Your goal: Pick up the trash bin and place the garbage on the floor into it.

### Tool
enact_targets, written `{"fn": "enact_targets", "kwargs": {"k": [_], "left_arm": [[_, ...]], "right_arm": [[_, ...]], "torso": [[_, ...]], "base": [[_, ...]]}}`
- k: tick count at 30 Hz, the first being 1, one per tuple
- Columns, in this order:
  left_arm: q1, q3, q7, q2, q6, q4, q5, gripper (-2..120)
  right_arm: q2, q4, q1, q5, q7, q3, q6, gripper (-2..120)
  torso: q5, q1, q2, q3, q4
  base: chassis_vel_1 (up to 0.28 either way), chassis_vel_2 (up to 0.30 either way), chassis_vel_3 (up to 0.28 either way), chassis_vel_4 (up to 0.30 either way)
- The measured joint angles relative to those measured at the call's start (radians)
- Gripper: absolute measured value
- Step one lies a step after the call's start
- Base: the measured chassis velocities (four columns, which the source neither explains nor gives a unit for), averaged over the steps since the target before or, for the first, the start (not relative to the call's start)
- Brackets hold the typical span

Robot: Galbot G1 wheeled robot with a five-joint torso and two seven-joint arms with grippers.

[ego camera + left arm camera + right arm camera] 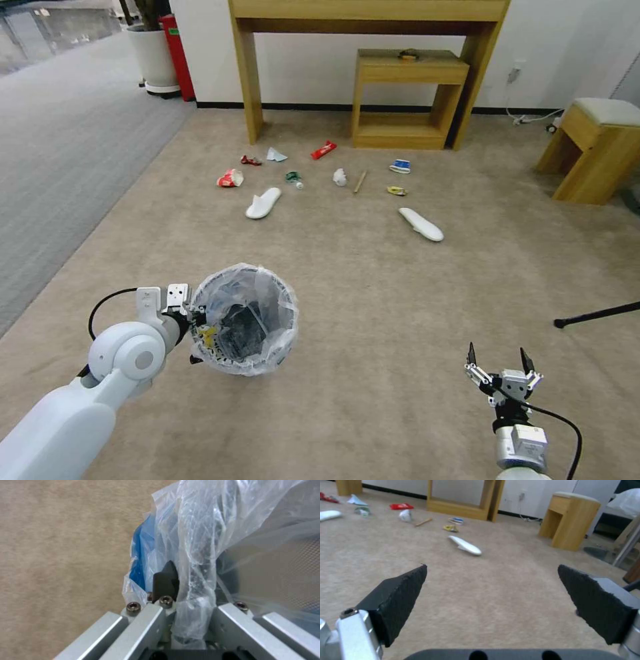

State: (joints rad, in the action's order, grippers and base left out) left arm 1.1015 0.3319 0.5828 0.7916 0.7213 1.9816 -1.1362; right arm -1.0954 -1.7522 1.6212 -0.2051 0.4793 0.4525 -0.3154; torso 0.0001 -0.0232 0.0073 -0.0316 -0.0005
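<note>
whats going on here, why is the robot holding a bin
The robot is cleaning up litter. Its left end effector is shut on the rim of the bin, pinching the plastic liner, and holds it out over the carpet. The right end effector is open and holds nothing, low on the robot's right. The garbage lies scattered farther ahead near the wooden table: two slippers, a crushed cup, a red wrapper and other bits. None of it has been picked up yet.
</note>
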Motion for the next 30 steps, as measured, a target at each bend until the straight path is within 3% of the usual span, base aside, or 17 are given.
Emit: {"fn": "enact_targets", "kwargs": {"k": [30], "left_arm": [[0.015,0.010,-0.004,0.002,-0.011,-0.006,0.021,0]], "right_arm": [[0.002,0.005,-0.007,0.004,0.000,-0.004,-0.006,100]], "torso": [[-0.0010,0.000,0.000,0.000,-0.0001]], "base": [[0.165,0.165,-0.165,-0.168]]}}
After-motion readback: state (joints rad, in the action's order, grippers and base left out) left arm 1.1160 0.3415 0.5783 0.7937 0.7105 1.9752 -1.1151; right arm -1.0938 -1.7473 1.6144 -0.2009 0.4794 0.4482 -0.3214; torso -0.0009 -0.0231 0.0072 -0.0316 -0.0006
